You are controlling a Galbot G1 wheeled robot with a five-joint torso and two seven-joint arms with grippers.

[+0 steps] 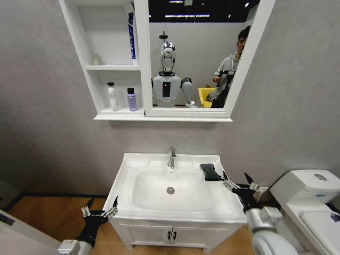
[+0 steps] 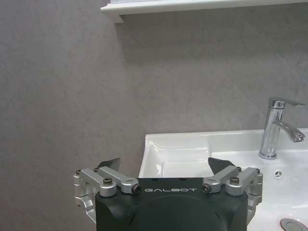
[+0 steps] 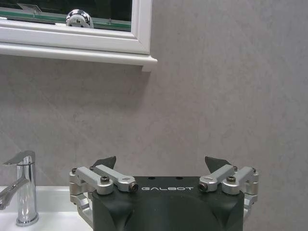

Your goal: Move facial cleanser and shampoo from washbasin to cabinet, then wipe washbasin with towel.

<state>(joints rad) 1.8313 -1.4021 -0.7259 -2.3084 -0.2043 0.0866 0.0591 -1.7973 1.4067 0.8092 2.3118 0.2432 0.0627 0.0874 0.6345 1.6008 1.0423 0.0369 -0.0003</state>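
Head view: my left gripper [image 1: 100, 211] hangs low, just off the front-left corner of the white glossy rectangular washbasin [image 1: 138, 161], fingers spread wide and holding nothing. My right gripper [image 1: 237, 180] sits at the basin's right edge, also spread wide and empty, its nearer fingertip close beside the small dark grey-black rumpled towel [image 1: 211, 171]; I cannot tell whether they touch. The towel lies on the rim's back-right corner, its long axis running roughly front to back. The slim white facial cleanser bottle with black cap [image 1: 112, 96] and the small purple shampoo bottle with black cap [image 1: 132, 99] stand upright side by side, caps up, in the lower cubby of the white shelf cabinet [image 1: 90, 42] joined to the mirror, the cleanser nearer the cabinet's left wall.

Left wrist view: the left gripper [image 2: 164, 166] is released, its two dark fingertips well apart, above the washbasin's [image 2: 192, 144] left rim; the chrome faucet [image 2: 277, 126] stands upright beyond.

Right wrist view: the right gripper [image 3: 160, 163] is released, fingertips well apart, facing the grey wall [image 3: 226, 82]; the faucet [image 3: 23, 190] stands at one side.
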